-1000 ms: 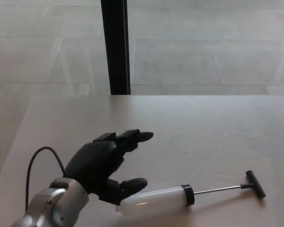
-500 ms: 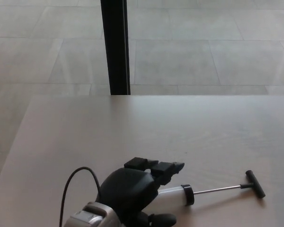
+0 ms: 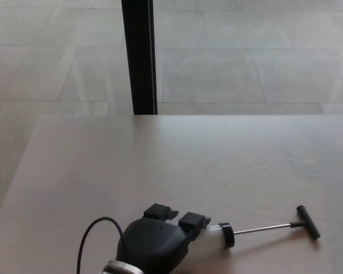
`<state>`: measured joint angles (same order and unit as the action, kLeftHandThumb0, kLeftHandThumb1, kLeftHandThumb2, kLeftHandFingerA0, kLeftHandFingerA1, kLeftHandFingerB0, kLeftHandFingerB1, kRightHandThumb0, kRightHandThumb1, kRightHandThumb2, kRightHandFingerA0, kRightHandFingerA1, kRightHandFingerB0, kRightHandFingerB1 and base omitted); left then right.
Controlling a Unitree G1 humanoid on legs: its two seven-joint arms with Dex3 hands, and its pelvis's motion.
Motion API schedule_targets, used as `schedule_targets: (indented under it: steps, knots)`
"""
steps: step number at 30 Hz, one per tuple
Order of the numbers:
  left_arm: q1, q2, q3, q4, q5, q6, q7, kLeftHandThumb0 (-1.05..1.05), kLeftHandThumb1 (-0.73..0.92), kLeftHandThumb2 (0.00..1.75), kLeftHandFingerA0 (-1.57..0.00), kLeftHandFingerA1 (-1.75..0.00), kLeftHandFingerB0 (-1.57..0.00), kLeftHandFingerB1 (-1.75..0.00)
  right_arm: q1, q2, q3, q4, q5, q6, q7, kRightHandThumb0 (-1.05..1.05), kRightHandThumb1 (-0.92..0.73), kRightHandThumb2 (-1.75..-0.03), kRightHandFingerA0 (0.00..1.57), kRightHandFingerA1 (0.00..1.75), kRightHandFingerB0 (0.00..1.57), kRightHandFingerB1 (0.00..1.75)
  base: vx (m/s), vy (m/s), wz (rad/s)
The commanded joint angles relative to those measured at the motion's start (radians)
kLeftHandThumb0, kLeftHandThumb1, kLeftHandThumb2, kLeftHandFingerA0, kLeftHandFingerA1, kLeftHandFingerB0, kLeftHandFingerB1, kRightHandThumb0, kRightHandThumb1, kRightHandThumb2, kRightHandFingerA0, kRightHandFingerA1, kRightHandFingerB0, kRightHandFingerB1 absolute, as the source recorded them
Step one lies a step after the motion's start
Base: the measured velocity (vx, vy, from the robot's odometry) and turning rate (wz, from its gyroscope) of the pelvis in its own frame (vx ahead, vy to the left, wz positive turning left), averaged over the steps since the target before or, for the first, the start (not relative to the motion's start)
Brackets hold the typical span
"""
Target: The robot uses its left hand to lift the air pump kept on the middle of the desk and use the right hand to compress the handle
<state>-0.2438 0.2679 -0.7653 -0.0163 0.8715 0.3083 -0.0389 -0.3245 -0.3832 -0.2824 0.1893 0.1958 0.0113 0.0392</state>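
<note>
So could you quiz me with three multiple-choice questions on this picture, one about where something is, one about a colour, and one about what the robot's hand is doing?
1. Where does the clear plastic air pump with a thin metal rod lie on the pale wooden desk?
A. Near the front edge
B. At the far edge by the dark post
C. On the floor

2. What colour is the pump's T-shaped handle?
A. White
B. Black
C. Red

3. What is the robot's black left hand doing?
A. Resting far from the pump
B. Holding the T-handle
C. Lying over the pump's clear barrel

Answers: 1 A, the pump sits low in the head view, well away from the black post. 2 B, the handle is dark like the collar. 3 C, the hand covers the barrel's left end, while the handle lies untouched.
</note>
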Motion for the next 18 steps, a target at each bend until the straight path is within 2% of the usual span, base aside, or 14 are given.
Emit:
schedule_targets:
  steps: [1, 2, 3, 5, 6, 7, 12, 18]
  knots:
    - [0.045, -0.022, 0.02, 0.037, 0.192, 0.187, 0.045, -0.68, 0.72, 0.64, -0.17, -0.55, -0.21, -0.39, -0.021, 0.014, -0.011, -0.01, -0.018, 0.041, -0.038, -0.53, -0.84, -0.66, 0.39, 0.51, 0.45, 0.37, 0.0, 0.0, 0.0]
    - [0.046, -0.024, 0.02, 0.036, 0.211, 0.205, 0.036, -0.67, 0.74, 0.64, -0.18, -0.55, -0.21, -0.39, -0.019, 0.012, -0.012, -0.016, -0.02, 0.045, -0.038, -0.52, -0.84, -0.66, 0.38, 0.51, 0.46, 0.37, 0.0, 0.0, 0.0]
    - [0.054, -0.039, 0.041, 0.057, 0.202, 0.216, 0.083, -0.61, 0.71, 0.61, -0.26, -0.58, -0.26, -0.39, -0.016, 0.006, -0.011, -0.006, -0.03, 0.027, -0.033, -0.52, -0.83, -0.65, 0.38, 0.52, 0.48, 0.38, 0.0, 0.0, 0.0]
    - [0.059, -0.045, 0.047, 0.058, 0.211, 0.218, 0.087, -0.61, 0.71, 0.61, -0.26, -0.58, -0.26, -0.39, -0.015, 0.006, -0.011, -0.007, -0.031, 0.026, -0.032, -0.52, -0.83, -0.65, 0.38, 0.52, 0.48, 0.38, 0.0, 0.0, 0.0]
    - [0.072, -0.06, 0.079, 0.068, 0.183, 0.21, 0.138, -0.57, 0.47, 0.9, -0.36, -0.67, -0.2, -0.5, -0.015, 0.007, -0.015, -0.002, -0.029, 0.021, -0.03, -0.56, -0.81, -0.64, 0.41, 0.52, 0.5, 0.39, 0.0, 0.0, 0.0]
    - [0.078, -0.067, 0.094, 0.066, 0.175, 0.201, 0.155, -0.57, 0.67, 0.61, -0.31, -0.64, -0.28, -0.4, -0.017, 0.008, -0.016, -0.003, -0.026, 0.019, -0.027, -0.56, -0.81, -0.64, 0.41, 0.53, 0.51, 0.39, 0.0, 0.0, 0.0]
    - [0.085, -0.114, 0.121, 0.076, 0.176, 0.19, 0.168, -0.53, 0.66, 0.59, -0.4, -0.65, -0.33, -0.39, -0.018, 0.009, -0.017, -0.025, -0.03, 0.03, -0.033, -0.56, -0.8, -0.64, 0.44, 0.54, 0.52, 0.4, 0.0, 0.0, 0.0]
    - [0.08, -0.165, 0.131, 0.103, 0.152, 0.154, 0.187, -0.5, 0.69, 0.59, -0.38, -0.64, -0.33, -0.4, -0.027, 0.009, -0.015, -0.02, -0.038, 0.005, -0.024, -0.54, -0.8, -0.64, 0.45, 0.56, 0.54, 0.42, 0.0, 0.0, 0.0]
